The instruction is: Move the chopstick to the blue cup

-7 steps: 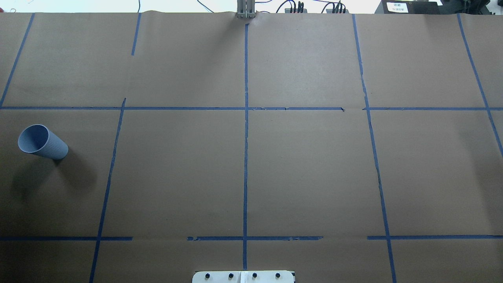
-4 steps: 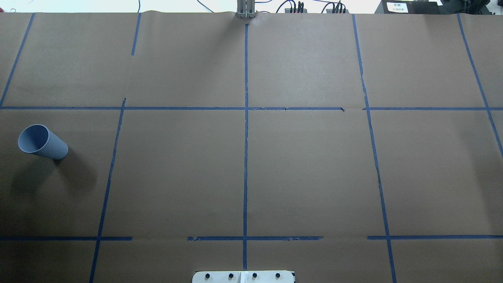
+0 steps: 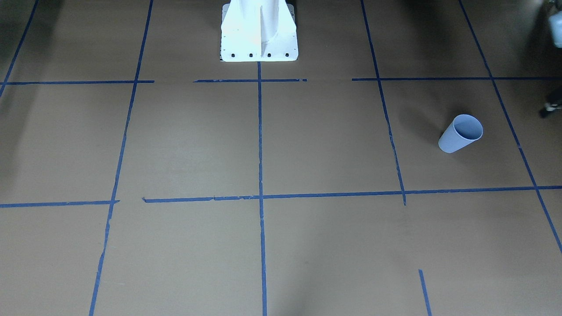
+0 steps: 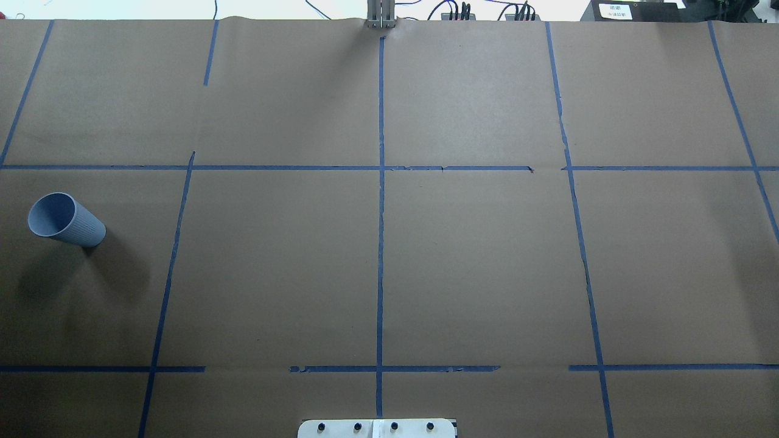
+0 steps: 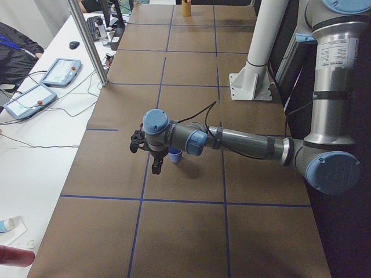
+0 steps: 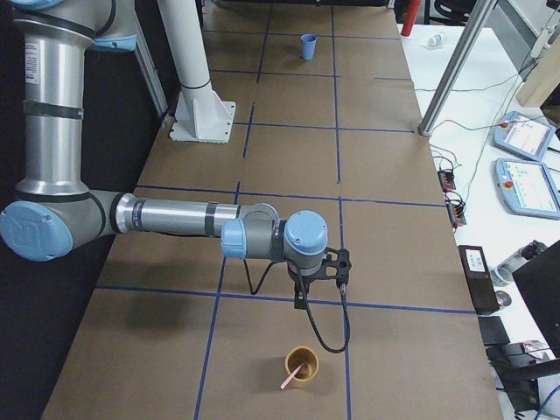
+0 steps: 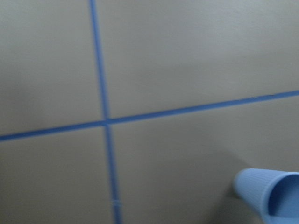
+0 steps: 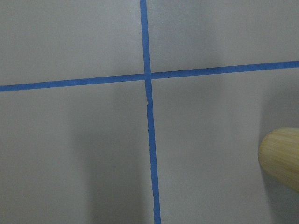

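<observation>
The tan wooden cup (image 6: 302, 364) could be toppled by a snagged pink chopstick (image 6: 290, 378). Left tool (image 5: 155, 167) and right tool (image 6: 300, 302) are open.

1. The left arm (image 5: 243, 142) is held stretched out level, with the left gripper (image 5: 155, 167) pointed down.
2. The right arm (image 6: 175, 216) is likewise extended, with the right gripper (image 6: 301, 297) pointed down.
3. Both grippers are open.

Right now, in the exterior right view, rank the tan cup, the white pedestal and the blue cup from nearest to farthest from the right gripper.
1. Tan cup, close to the right gripper, toward the table's near end.
2. White pedestal, mid-table on the robot's side.
3. Blue cup, at the far end.
</observation>
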Robot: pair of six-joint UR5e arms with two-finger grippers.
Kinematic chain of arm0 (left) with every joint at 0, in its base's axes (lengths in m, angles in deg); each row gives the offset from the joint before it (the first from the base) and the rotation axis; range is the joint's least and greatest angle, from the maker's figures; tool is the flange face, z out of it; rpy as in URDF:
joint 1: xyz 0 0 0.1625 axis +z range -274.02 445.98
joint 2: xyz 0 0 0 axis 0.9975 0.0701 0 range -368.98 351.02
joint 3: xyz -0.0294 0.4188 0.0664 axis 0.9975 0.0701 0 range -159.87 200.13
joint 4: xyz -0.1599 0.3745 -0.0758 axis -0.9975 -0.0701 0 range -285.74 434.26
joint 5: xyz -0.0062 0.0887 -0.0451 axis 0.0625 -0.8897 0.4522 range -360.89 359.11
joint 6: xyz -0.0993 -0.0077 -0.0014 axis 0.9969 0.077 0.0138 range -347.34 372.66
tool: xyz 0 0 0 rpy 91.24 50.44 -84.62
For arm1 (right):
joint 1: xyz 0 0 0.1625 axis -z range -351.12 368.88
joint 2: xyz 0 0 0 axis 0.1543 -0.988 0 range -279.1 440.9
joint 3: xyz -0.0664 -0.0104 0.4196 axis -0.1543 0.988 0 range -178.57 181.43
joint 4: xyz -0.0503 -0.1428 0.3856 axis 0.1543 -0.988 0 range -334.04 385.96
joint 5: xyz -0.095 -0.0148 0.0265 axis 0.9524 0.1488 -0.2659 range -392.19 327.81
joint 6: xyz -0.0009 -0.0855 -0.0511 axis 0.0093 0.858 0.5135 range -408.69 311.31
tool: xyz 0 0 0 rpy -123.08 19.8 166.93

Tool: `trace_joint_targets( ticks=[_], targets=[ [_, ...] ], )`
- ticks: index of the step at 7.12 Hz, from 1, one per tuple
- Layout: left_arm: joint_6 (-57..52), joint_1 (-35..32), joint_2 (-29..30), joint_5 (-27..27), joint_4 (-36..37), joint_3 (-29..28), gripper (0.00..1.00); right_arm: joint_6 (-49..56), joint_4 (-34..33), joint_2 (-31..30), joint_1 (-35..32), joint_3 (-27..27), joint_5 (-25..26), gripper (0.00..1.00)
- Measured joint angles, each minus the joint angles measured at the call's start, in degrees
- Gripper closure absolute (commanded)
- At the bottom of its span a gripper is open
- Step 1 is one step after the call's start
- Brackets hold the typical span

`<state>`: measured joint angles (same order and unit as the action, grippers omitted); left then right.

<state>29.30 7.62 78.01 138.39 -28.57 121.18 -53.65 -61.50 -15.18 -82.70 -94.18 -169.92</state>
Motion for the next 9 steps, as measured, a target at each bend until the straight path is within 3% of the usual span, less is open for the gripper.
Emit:
trace_joint_targets(
  ticks=[3,7,9],
  targets=[
    [15.7,10.3,-2.8,-4.4,-13.0,-1.1,0.0,0.0,0.0,0.3,-0.1,-0.5,-0.1,0.0],
    [17.8,15.5,-1.5,-6.4,-14.4,-4.0,0.01,0.0,-0.1,0.4,0.0,-1.1,0.0,0.0],
    [17.9,16.5,-0.7,-6.5,-14.4,-5.0,0.5,0.0,-0.1,0.4,-0.1,-1.1,0.0,0.0]
  ],
)
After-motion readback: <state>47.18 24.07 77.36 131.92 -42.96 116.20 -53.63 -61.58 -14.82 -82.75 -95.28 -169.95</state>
